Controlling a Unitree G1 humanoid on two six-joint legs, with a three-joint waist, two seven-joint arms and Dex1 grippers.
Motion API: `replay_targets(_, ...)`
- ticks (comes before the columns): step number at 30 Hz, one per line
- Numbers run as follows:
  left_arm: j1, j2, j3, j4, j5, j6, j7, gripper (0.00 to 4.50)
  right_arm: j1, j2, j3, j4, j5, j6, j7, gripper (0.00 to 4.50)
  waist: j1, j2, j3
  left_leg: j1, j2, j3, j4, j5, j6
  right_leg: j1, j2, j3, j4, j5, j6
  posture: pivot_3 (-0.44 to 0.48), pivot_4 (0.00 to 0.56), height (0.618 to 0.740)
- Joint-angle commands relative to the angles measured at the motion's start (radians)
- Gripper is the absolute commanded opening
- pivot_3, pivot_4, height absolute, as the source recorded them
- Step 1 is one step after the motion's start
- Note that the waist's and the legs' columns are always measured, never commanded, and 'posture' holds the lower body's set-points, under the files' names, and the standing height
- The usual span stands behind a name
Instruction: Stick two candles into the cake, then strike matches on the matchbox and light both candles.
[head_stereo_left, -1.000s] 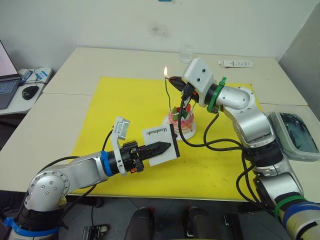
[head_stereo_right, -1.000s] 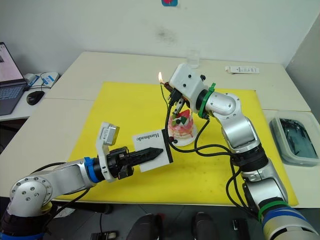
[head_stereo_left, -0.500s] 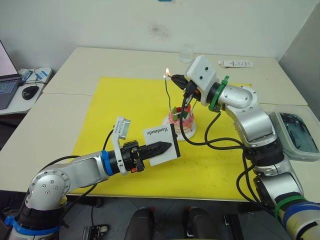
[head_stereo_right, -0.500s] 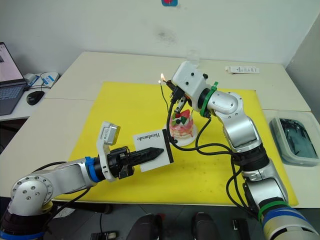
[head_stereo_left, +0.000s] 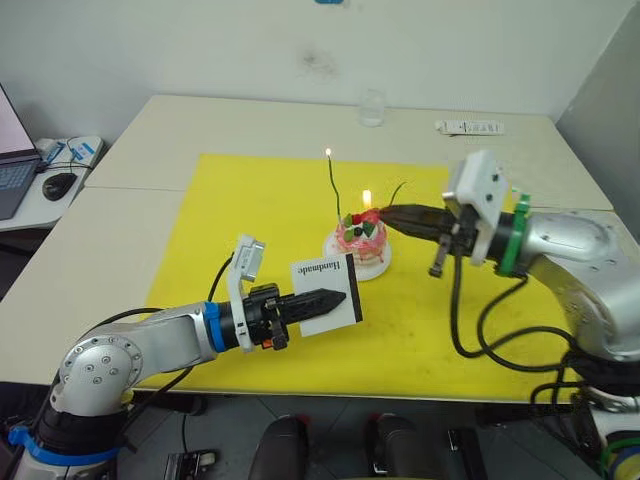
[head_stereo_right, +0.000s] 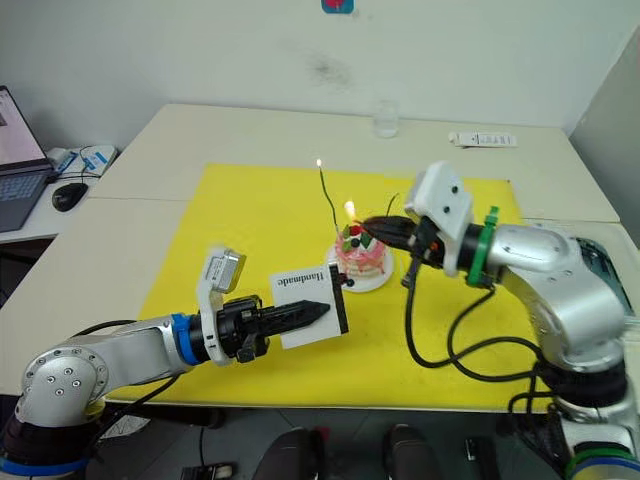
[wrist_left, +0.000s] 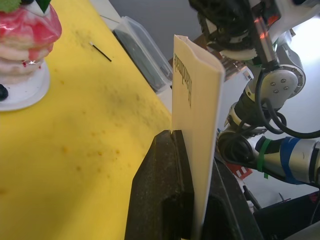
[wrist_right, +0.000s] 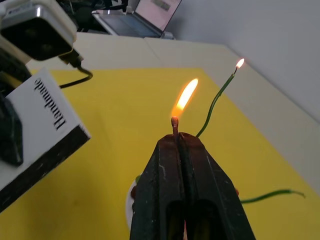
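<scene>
The right end effector (wrist_right: 179, 137), fingers pressed together on a short, dark burning match (wrist_right: 175, 125), should bring its flame to the unlit, drooping thin green candle (head_stereo_left: 398, 187) on the small pink layered cake (head_stereo_left: 361, 236). The left end effector (head_stereo_left: 335, 297) clamps the flat white matchbox (head_stereo_left: 326, 292).

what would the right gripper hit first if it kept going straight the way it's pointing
Probably nothing close by. The right gripper, shut on a burning match, points nearly level over the cake, and the tip is well above the strawberry. So it should pass above the cake.
</scene>
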Motion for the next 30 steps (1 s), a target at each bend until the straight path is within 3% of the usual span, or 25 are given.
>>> replay_targets(1, -0.017, 0.002, -0.003, -0.021, 0.017, 0.007, -0.042, 0.00, 0.095, -0.105, -0.138, -0.009, -0.014, 0.000, -0.008, 0.02, 0.001, 0.000, 0.000, 0.000, 0.000, 0.000, 0.000, 0.000, 0.000, 0.000, 0.000, 0.000, 0.000, 0.000, 0.000, 0.000, 0.150, 0.740)
replay_targets(5, -0.025, 0.001, -0.015, -0.037, 0.037, 0.011, -0.077, 0.00, 0.268, -0.205, -0.306, 0.127, -0.113, -0.100, -0.047, 0.02, 0.005, 0.000, 0.000, -0.001, -0.002, 0.001, 0.000, 0.000, 0.000, 0.000, -0.001, 0.001, -0.003, 0.000, 0.000, 0.000, 0.150, 0.740)
replay_targets(10, -0.042, -0.023, -0.039, -0.040, 0.057, 0.014, -0.093, 0.00, 0.382, -0.228, -0.426, 0.346, -0.244, -0.236, -0.167, 0.02, 0.001, 0.000, -0.001, -0.001, -0.002, 0.002, 0.001, 0.000, 0.000, 0.000, -0.001, 0.001, -0.003, -0.001, 0.002, 0.000, 0.150, 0.740)
replay_targets(22, -0.040, -0.036, -0.040, -0.036, 0.085, 0.016, -0.110, 0.00, 0.316, -0.254, -0.435, 0.714, -0.293, -0.256, -0.280, 0.02, -0.004, 0.002, -0.002, 0.001, -0.001, 0.002, 0.001, 0.000, 0.000, 0.000, 0.002, 0.002, 0.000, 0.001, 0.004, 0.000, 0.150, 0.740)
replay_targets(25, -0.032, -0.036, -0.039, -0.044, 0.083, 0.014, -0.106, 0.00, 0.289, -0.256, -0.426, 0.766, -0.294, -0.280, -0.288, 0.93, -0.005, 0.002, -0.002, 0.001, -0.002, 0.002, 0.001, 0.000, 0.001, 0.000, 0.002, 0.002, 0.000, 0.002, 0.007, 0.000, 0.150, 0.740)
replay_targets(30, -0.024, -0.034, -0.033, -0.049, 0.077, 0.011, -0.100, 0.00, 0.267, -0.256, -0.426, 0.793, -0.302, -0.319, -0.304, 2.84, -0.005, 0.002, -0.002, 0.001, -0.001, 0.002, 0.001, 0.000, 0.001, 0.000, 0.002, 0.002, 0.000, 0.002, 0.007, 0.000, 0.150, 0.740)
